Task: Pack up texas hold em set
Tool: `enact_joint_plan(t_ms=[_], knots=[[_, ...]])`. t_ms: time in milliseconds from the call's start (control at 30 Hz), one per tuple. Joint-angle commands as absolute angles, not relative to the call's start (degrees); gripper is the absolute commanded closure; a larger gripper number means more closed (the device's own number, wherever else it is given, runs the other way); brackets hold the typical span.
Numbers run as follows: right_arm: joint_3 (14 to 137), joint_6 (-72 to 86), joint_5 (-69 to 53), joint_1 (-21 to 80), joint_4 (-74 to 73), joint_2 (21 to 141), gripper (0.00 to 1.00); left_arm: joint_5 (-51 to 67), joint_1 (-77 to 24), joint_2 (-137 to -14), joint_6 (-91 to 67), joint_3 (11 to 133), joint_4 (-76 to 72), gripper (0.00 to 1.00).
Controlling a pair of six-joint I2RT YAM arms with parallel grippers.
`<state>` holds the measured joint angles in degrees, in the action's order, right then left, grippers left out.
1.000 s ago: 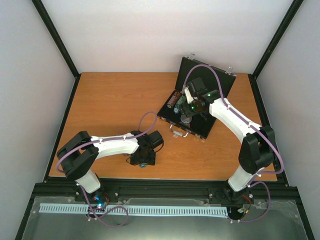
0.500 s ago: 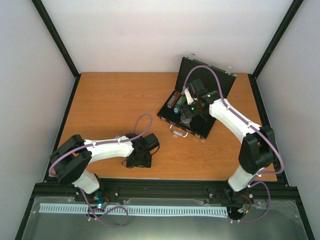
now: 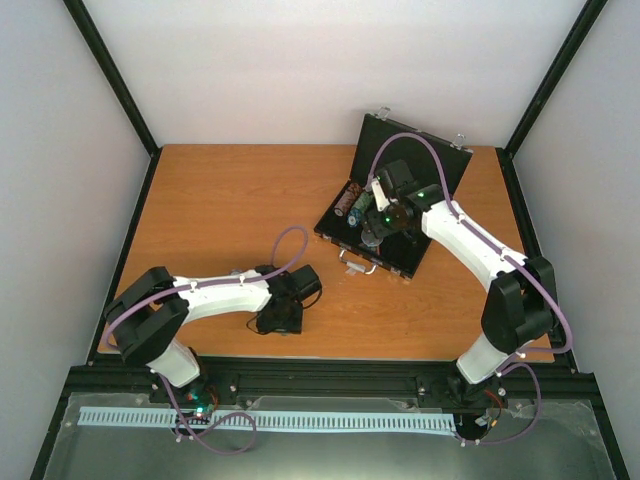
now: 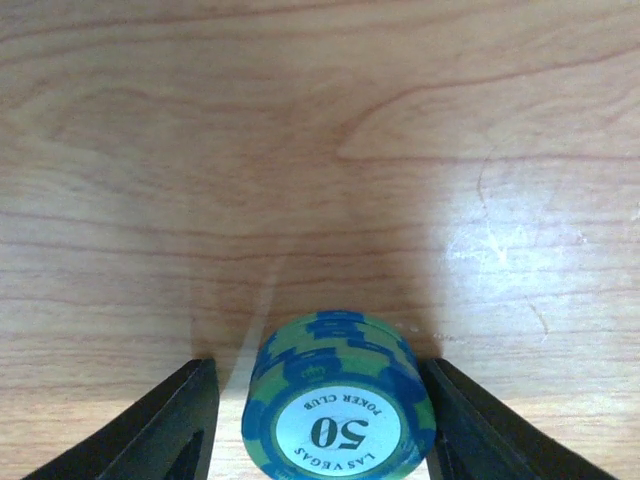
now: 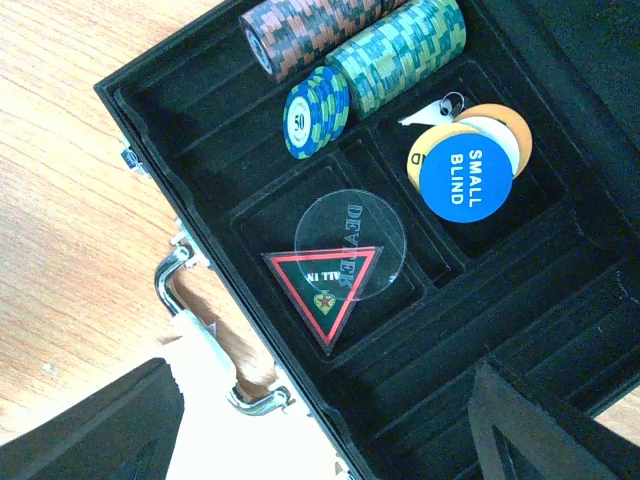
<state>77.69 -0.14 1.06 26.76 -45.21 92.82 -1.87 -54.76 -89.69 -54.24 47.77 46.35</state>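
The left fingers (image 4: 180, 420) stand spread on either side of a short stack of blue-green chips (image 4: 335, 400) sitting on the counter (image 4: 320, 150). A sliver of wood shows beside it, so nothing is clamped. At the far right the black case (image 5: 520, 330) lies open, with the right fingers (image 5: 100, 420) released above it. Inside lie rows of chips (image 5: 400, 50), a blue disc (image 5: 467, 178) and a triangular token (image 5: 325, 290).

Left tool (image 4: 320, 385) tighter around chip stack (image 4: 338, 425).
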Motion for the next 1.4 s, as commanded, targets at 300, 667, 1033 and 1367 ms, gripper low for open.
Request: enact_joint_plan(t_ms=[300,667,1033,1367], knots=[[76.14,-0.79,2.11,26.89,-44.52,90.44,0.2,2.28,-55.48,-94.55,-54.77,45.7,39.06,0.72],[75.76,-0.58,2.55,26.89,-43.96,89.79,0.2,-0.65,-55.55,-89.32,-53.38,51.5,46.72,0.99],[73.73,0.93,2.87,26.89,-43.55,87.05,0.21,-1.29,-55.46,-81.13,-56.03,57.38,50.09,0.99],[61.74,9.05,0.2,26.8,-35.38,73.65,0.2,1.46,-49.82,-79.66,-55.9,62.89,51.11,0.99]])
